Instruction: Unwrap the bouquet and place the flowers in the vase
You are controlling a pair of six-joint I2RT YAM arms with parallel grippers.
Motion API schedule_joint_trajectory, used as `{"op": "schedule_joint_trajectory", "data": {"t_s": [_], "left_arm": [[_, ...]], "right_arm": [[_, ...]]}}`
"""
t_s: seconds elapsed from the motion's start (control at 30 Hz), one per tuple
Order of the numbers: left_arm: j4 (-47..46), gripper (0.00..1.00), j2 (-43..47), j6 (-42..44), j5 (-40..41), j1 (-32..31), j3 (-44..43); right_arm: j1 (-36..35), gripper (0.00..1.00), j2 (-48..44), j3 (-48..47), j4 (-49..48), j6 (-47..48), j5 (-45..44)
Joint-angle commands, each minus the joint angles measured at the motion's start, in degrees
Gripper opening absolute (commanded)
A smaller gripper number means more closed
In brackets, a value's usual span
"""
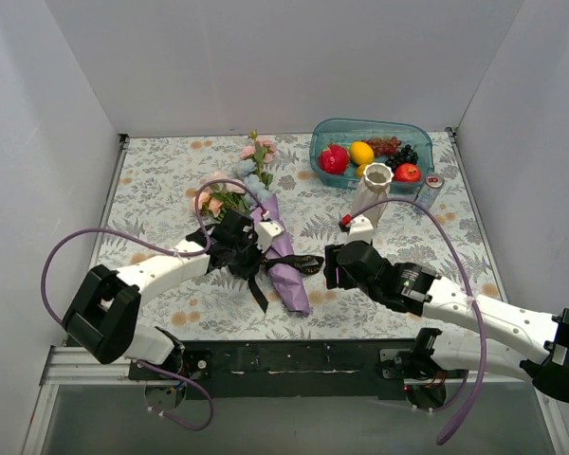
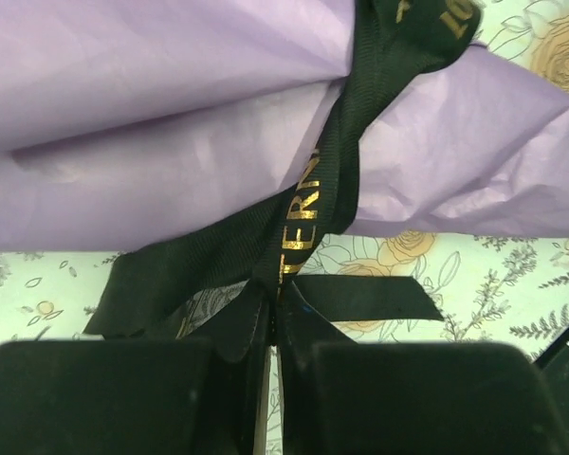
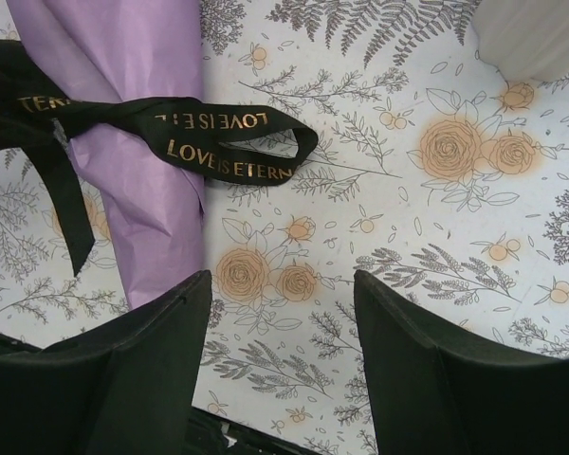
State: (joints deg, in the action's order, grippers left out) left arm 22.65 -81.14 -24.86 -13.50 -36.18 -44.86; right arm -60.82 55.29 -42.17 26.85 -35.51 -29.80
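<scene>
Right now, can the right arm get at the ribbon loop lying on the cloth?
Probably yes: the right end effector is open, and only bare cloth lies between it and the loop.

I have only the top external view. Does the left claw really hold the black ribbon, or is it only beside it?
Observer: It holds it: the left claw is shut on one tail of the black ribbon.
Operator: And the right claw?
Observer: The right claw is open above the tablecloth, holding nothing.
Operator: Where is the ribbon from there?
Observer: A ribbon loop lies just ahead of that claw, not touching it.
</scene>
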Motion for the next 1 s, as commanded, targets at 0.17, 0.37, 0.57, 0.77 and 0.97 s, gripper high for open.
{"op": "schedule_joint_trajectory", "data": {"t_s": [0.17,0.37,0.57,0.77,0.97], "left_arm": [[15.0,0.00,11.1,3.2,-1.9,-0.2,-11.6],[17.9,0.00,13.6,3.9,1.1,0.2,-9.6],[17.9,0.00,16.2,3.8,4.5,3.8,-7.4],[16.3,0.00,17.2,5.3,9.5,16.8,-10.0],[13.8,0.00,15.6,6.7,10.4,30.1,-13.8]], "right_arm": [[1.9,0.69,7.9,-0.5,-10.1,7.0,3.5],[2.8,0.69,13.2,-4.5,-13.4,11.9,6.6],[4.7,0.70,15.8,-6.3,-16.5,15.0,11.0],[6.7,0.70,17.6,-6.3,-19.2,16.5,14.7],[6.9,0.69,19.3,-7.0,-20.3,17.2,16.6]]}}
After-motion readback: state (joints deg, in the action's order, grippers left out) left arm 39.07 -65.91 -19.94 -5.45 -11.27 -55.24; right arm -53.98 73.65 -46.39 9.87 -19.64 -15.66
